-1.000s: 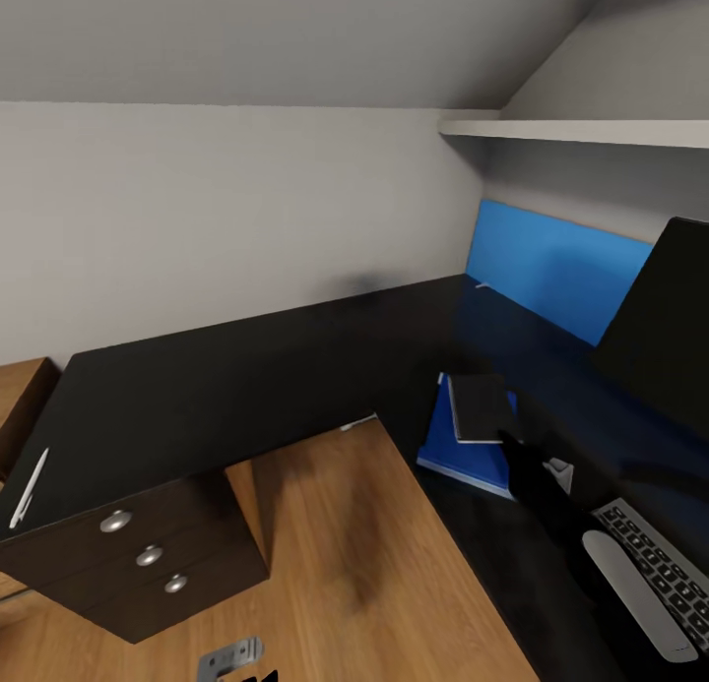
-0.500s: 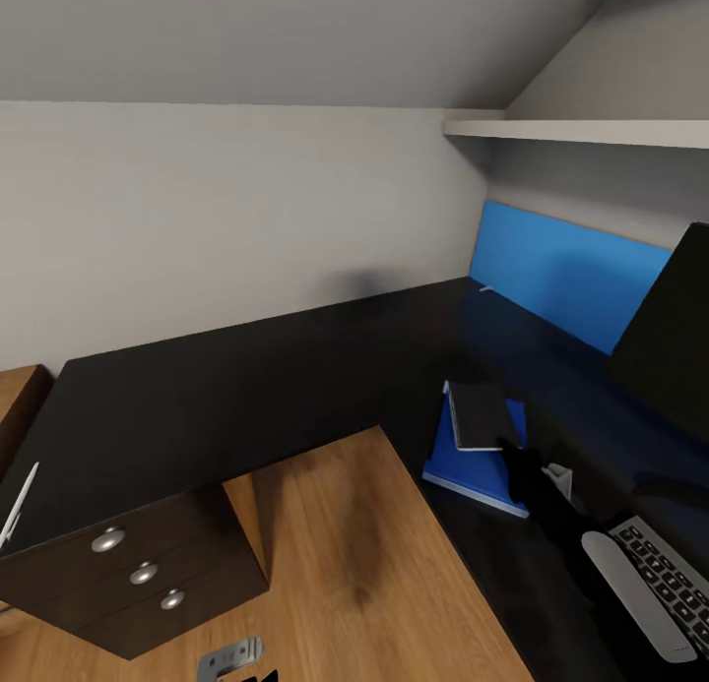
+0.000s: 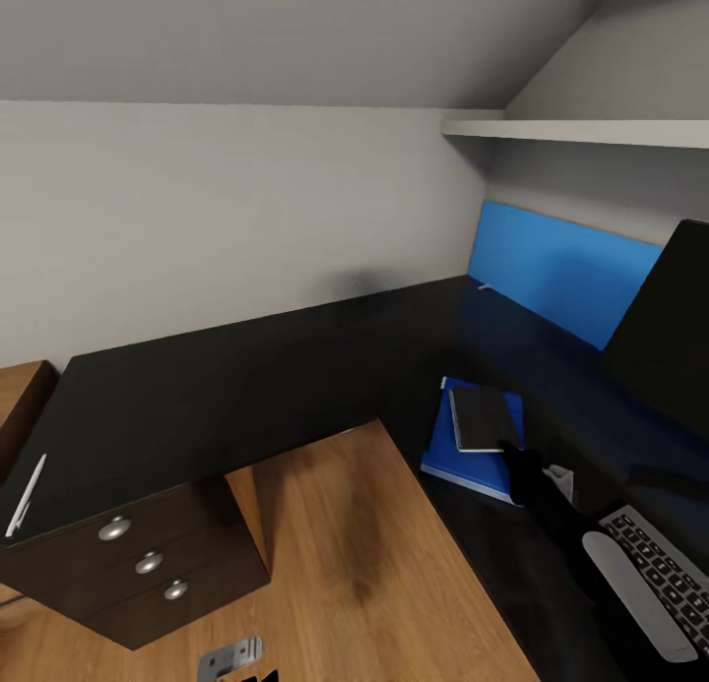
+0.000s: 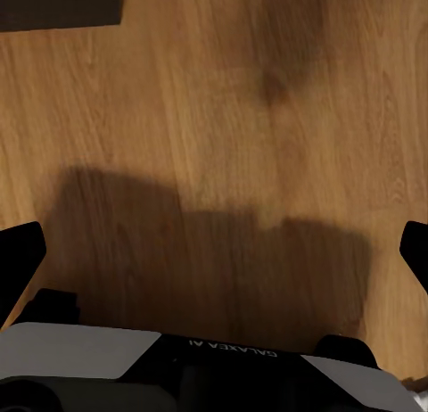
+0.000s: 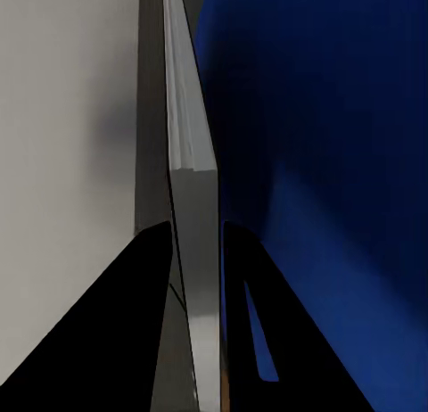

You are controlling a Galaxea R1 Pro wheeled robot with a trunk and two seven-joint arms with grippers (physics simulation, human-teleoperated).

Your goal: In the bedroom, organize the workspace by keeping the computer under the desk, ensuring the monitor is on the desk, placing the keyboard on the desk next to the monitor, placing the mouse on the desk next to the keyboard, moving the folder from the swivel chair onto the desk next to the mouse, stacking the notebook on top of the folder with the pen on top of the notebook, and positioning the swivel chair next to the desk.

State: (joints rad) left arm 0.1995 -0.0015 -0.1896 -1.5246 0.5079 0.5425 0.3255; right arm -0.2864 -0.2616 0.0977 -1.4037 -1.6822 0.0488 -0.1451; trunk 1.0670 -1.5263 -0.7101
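In the head view the notebook (image 3: 483, 416) is settling slightly lower and squarer on the folder (image 3: 471, 444) at lower right of the frame than half a second ago, so the stacking looks nearly done; the pen (image 3: 26, 495) is lying far off at the desk (image 3: 246, 387) end, lower left, above the drawer knobs (image 3: 148, 562). In the left wrist view the left gripper (image 4: 214, 260) is hanging wide open and empty over wooden floor (image 4: 214, 118). In the right wrist view the right gripper (image 5: 196, 238) is pinching the notebook's edge between its jaws.

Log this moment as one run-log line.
right tool: shut on notebook | notebook: over folder | pen: desk far end | left tool: open above floor
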